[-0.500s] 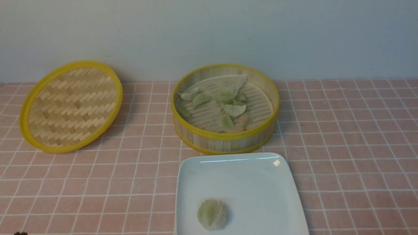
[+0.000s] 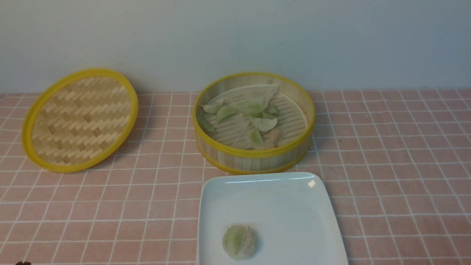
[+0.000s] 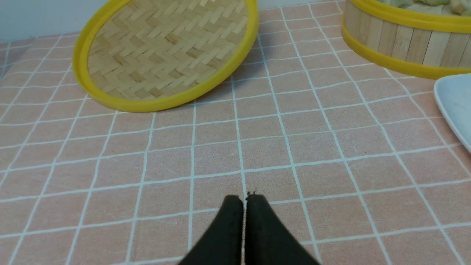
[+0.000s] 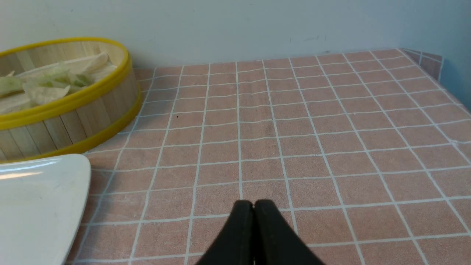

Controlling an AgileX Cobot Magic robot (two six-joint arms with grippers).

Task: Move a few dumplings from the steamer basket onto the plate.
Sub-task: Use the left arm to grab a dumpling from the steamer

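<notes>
Bamboo steamer basket by the far edge of the worktop holds dumplings; my left hand and right hand closed, empty.

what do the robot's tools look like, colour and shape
Only the tips show. The left tool ends in two matte black fingers, broad at the base, tapering to rounded tips. The right tool looks identical. No cables or markings visible.

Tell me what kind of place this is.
Probably a staged dining or kitchen tabletop: a pink grid-patterned tablecloth against a plain wall, a bamboo steamer basket of dumplings with its woven lid set aside, and a white square plate.
</notes>
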